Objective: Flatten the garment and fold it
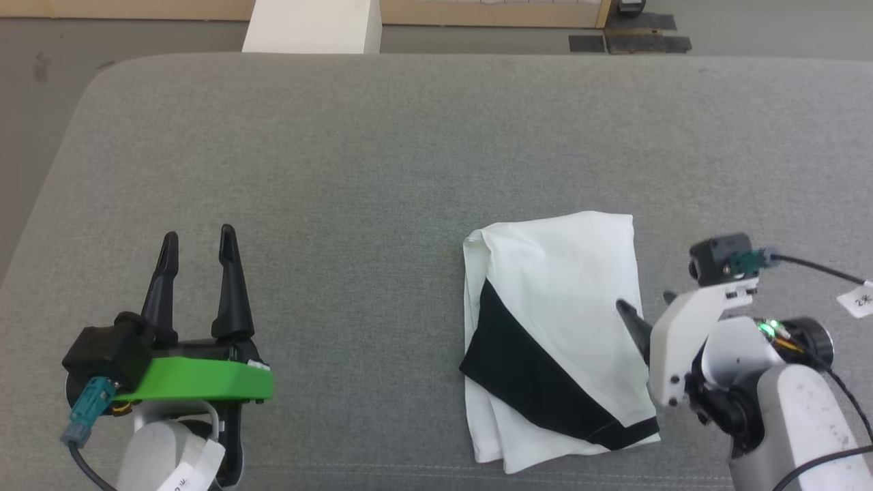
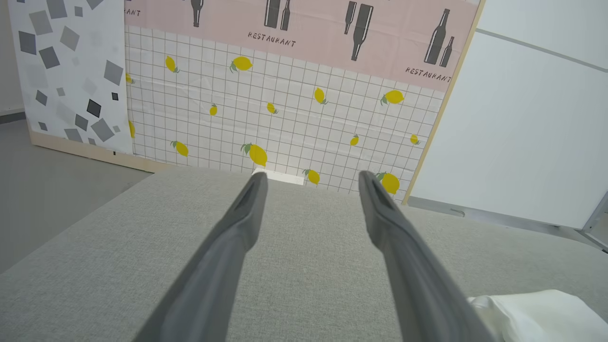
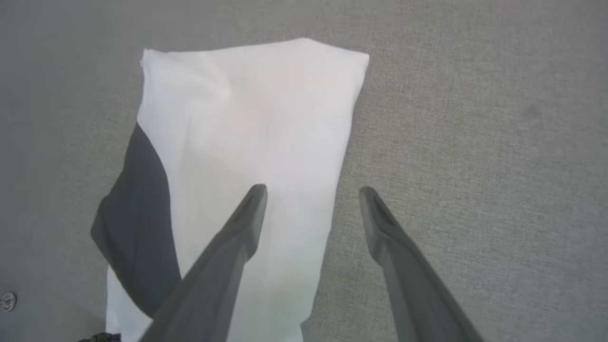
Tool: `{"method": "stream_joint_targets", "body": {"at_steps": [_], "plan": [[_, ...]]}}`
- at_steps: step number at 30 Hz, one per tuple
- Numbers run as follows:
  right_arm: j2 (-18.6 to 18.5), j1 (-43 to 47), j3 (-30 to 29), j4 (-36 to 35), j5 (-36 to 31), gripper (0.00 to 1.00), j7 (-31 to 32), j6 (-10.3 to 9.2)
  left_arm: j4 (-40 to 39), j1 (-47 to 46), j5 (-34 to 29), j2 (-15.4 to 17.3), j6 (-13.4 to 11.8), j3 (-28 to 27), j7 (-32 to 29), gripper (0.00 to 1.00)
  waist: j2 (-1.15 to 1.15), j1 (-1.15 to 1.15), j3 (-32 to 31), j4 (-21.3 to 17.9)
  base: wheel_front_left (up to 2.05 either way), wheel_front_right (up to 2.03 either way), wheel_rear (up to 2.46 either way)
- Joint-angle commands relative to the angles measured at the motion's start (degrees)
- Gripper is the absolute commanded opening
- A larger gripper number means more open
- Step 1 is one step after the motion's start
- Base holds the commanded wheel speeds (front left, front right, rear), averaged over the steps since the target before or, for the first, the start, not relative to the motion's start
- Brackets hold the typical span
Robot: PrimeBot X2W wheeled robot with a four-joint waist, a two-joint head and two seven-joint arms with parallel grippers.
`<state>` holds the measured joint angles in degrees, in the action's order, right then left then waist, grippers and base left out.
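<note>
Garment (image 1: 552, 327) lies folded near cushion (image 1: 341, 170) edge; right tool (image 3: 311, 192) spread astride its side, left tool (image 1: 198, 235) spread aside.

The pink strip (image 2: 313, 28) on the wall says "RESTAURANT" in dark letters, twice, next to bottle pictures. A small white tag (image 1: 857, 300) has writing too blurry to read.

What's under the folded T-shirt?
The T-shirt lies on the grey surface, which shows all around it. Its own white lower layers peek out along the near and left edges. Anything beneath the cloth is covered.
</note>
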<state>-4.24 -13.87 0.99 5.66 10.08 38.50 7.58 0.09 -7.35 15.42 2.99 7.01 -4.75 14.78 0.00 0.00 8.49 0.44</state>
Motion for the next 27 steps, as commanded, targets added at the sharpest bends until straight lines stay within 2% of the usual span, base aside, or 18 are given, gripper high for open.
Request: {"method": "stream_joint_targets", "body": {"at_steps": [1,8,20,21,23,27], "plan": [[0.43,0.67,-0.71,0.16,-0.81,1.0,0.35,-0.09,0.01,-0.08,-0.45,-0.11,0.24,0.11,0.22,1.0,0.0,0.0,0.69,0.05,0.0,0.0,0.0],[1.2,-0.18,-2.49,5.47,-2.72,1.0,1.23,-0.09,0.12,-1.58,-0.32,-0.11,0.3,0.85,0.22,1.0,0.0,0.0,2.5,1.15,0.0,0.0,0.0],[1.34,-2.19,1.22,15.42,-1.74,1.0,0.7,-0.09,1.03,-2.77,0.07,-0.12,0.38,1.95,0.22,1.0,0.0,0.0,4.04,4.02,0.0,0.0,0.0],[1.34,-2.26,1.35,15.96,-1.68,0.5,1.03,-0.09,1.06,-2.82,0.08,-0.12,0.38,1.94,0.22,1.0,0.0,0.0,4.05,4.13,0.0,0.0,0.0],[1.35,-2.55,1.3,16.67,-1.0,0.0,0.96,-0.09,1.13,-2.81,0.07,-0.12,0.39,1.88,0.22,1.0,0.0,0.0,3.92,4.26,0.0,0.0,0.0],[0.49,-3.4,2.08,17.04,-0.5,0.0,0.81,-0.09,1.14,-2.43,-0.13,-0.12,0.41,1.68,0.22,1.0,0.0,0.0,3.59,3.75,0.0,0.0,0.0]]}}
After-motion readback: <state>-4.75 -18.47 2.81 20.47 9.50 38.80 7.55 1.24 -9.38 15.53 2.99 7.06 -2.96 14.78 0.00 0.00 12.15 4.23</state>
